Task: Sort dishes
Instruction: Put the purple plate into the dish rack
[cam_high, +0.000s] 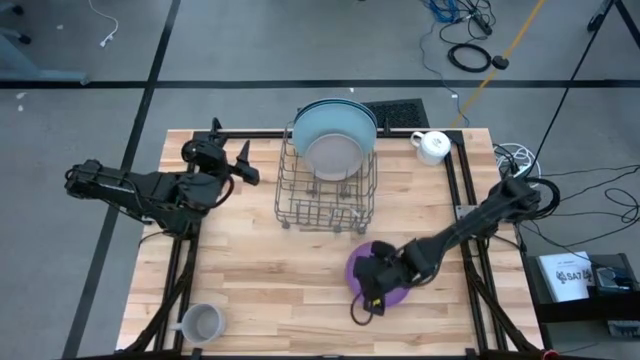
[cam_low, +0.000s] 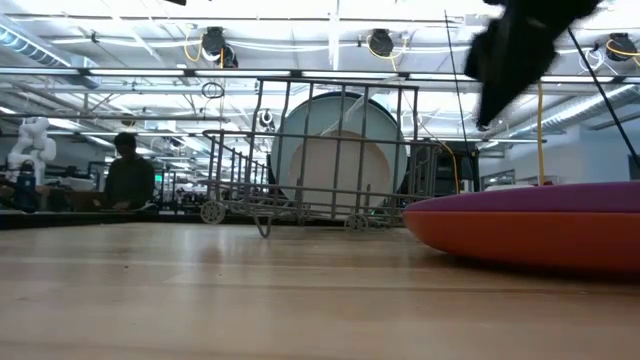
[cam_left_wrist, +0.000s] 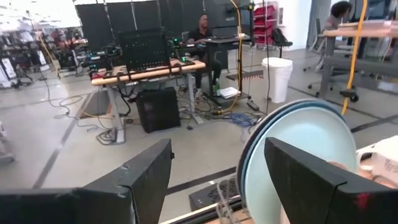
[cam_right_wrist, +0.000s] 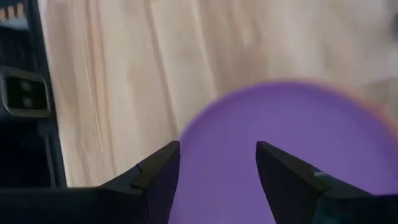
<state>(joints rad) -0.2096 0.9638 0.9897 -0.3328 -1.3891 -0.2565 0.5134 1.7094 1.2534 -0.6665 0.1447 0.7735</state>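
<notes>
A purple plate (cam_high: 392, 290) lies on an orange plate (cam_low: 530, 238) at the near right of the table; in the low view the purple plate (cam_low: 530, 197) is the upper one. My right gripper (cam_high: 368, 292) hangs open above the purple plate (cam_right_wrist: 280, 143), pointing steeply down and clear of it. A wire dish rack (cam_high: 325, 185) at the table's far middle holds a large light blue plate (cam_high: 337, 125) and a smaller grey plate (cam_high: 338, 155) on edge. My left gripper (cam_high: 232, 150) waits open to the left of the rack, pointing level, with the light blue plate (cam_left_wrist: 305, 155) ahead of it.
A white mug (cam_high: 432, 147) stands at the far right of the table and a grey mug (cam_high: 203, 322) at the near left corner. Bare wood lies between the rack and the near edge. A person (cam_low: 128, 175) sits in the room beyond the table.
</notes>
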